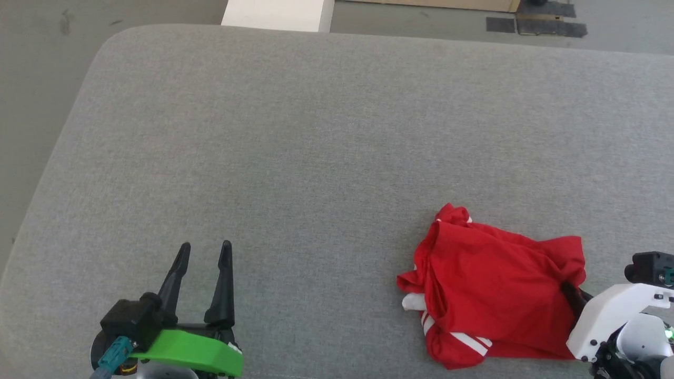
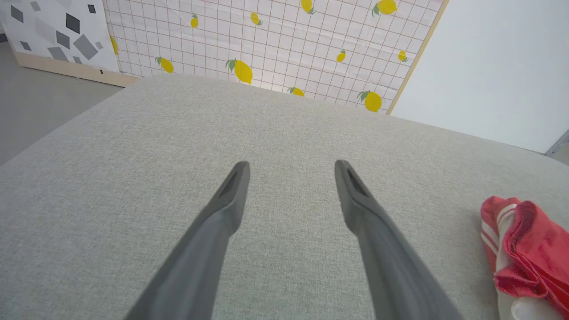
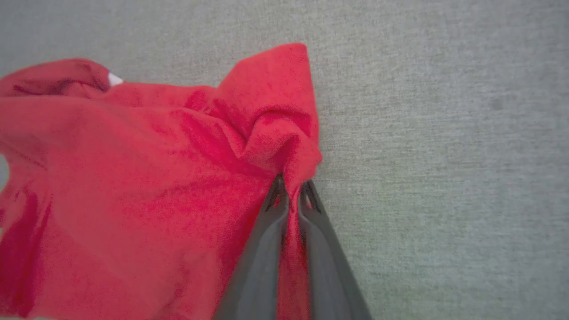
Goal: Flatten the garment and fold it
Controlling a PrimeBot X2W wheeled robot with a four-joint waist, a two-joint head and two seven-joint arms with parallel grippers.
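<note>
1. My right fingers (image 3: 275,218) clench a fold of the crumpled garment (image 1: 495,295) on the tabletop (image 1: 316,131).
2. My left fingers (image 1: 224,279) stand spread, well apart from it.
3. This thin pinch may slip when pulled.

**Layout on the work surface**

The garment (image 1: 495,295) is lying bunched on the padded surface (image 1: 337,131), at its near right. The left gripper (image 1: 206,244) is sitting at the near left, well apart from the garment, fingers spread. The right gripper (image 3: 291,186) is standing at the garment's right edge, pinching a fold. A box (image 1: 276,15) is lying beyond the far edge, and a panel (image 2: 275,40) is standing behind the surface.
</note>
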